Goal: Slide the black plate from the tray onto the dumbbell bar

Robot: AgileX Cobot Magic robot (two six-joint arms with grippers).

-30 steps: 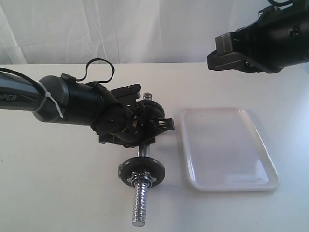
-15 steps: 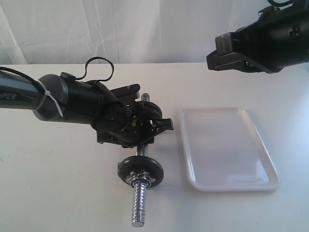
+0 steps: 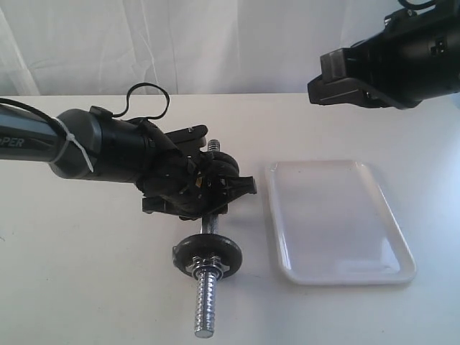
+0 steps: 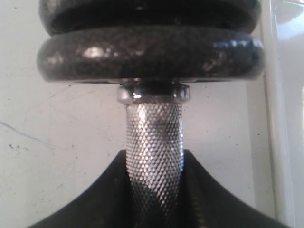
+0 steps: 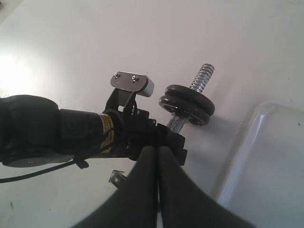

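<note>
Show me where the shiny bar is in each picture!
Exterior view: the shiny bar lies near the bottom middle, left of the white tray.
Left wrist view: the bar fills the middle, running into the black discs.
Right wrist view: the bar's screw end sticks out past the discs.
Shared landmark: the white tray, beside the bar in all three.

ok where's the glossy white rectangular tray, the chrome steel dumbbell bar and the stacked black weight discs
white tray (image 3: 334, 215): exterior view, bare floor
dumbbell bar (image 4: 154, 142): left wrist view, knurled grip
black weight discs (image 5: 187, 105): right wrist view, outer rim
</note>
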